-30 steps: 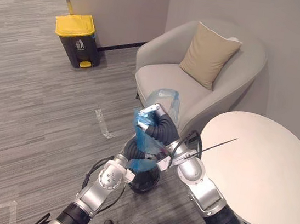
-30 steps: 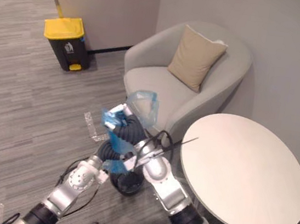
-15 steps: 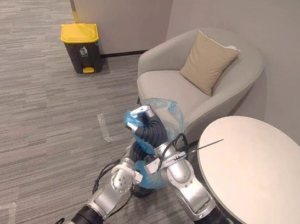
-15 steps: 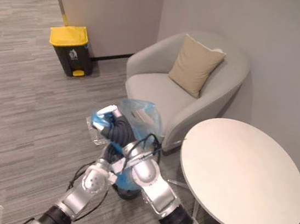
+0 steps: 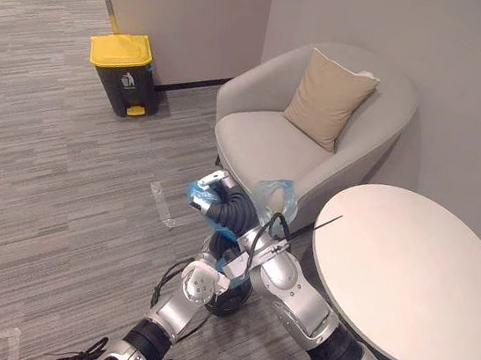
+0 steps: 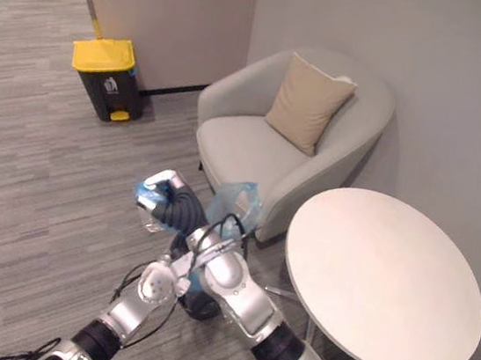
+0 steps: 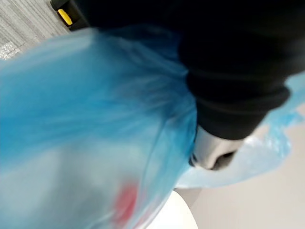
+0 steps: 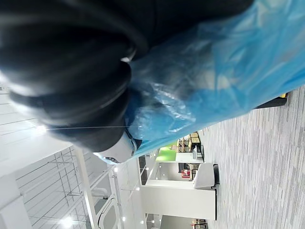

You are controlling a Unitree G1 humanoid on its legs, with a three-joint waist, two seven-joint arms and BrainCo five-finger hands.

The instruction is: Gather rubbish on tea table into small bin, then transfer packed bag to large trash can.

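Note:
My right hand is raised over the floor left of the armchair, its fingers curled round a bunch of the thin blue bag. More of the bag sticks out behind its dark wrist cover. My left hand sits below it, mostly hidden behind the right arm, closed in blue plastic just above the small black bin. The large dark trash can with a yellow lid stands far off by the wall.
A round white tea table is to the right, its top bare. A grey armchair with a tan cushion stands behind the bag. A strip of clear tape lies on the grey carpet.
The right hand has swung left with the bag's top. The bag hangs slimmer and further out of the bin. My left hand has closed on the plastic. The camera has shifted.

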